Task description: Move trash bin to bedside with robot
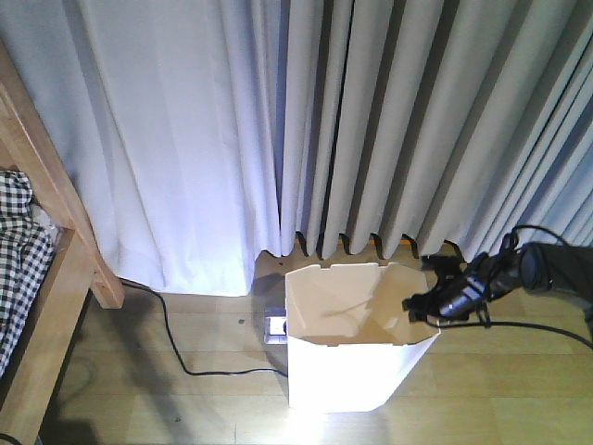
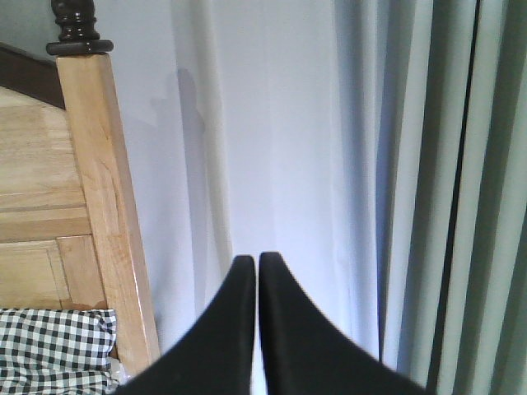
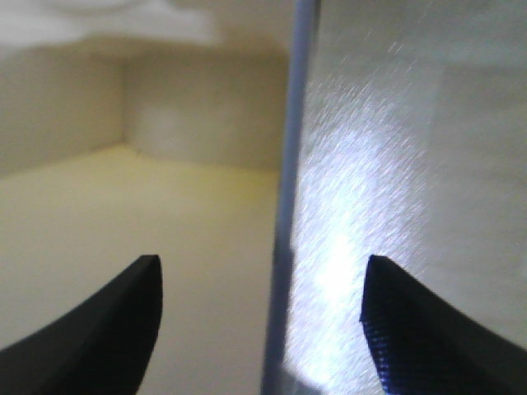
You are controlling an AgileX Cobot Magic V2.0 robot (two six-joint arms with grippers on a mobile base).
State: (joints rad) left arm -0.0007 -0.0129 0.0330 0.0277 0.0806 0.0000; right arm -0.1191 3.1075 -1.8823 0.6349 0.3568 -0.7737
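On trash bin (image 1: 338,371), no label apparently legible

We see a wooden floor (image 1: 482,389) carrying the white trash bin (image 1: 347,371) near the curtain, a black cable (image 1: 176,357) trailing left, and the bed frame (image 1: 56,278) at far left.

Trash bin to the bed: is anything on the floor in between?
A black cable lies on the floor between the trash bin and the bed frame. A small box-like thing sits against the bin's left side. The right gripper straddles the bin's right rim, jaws apart.
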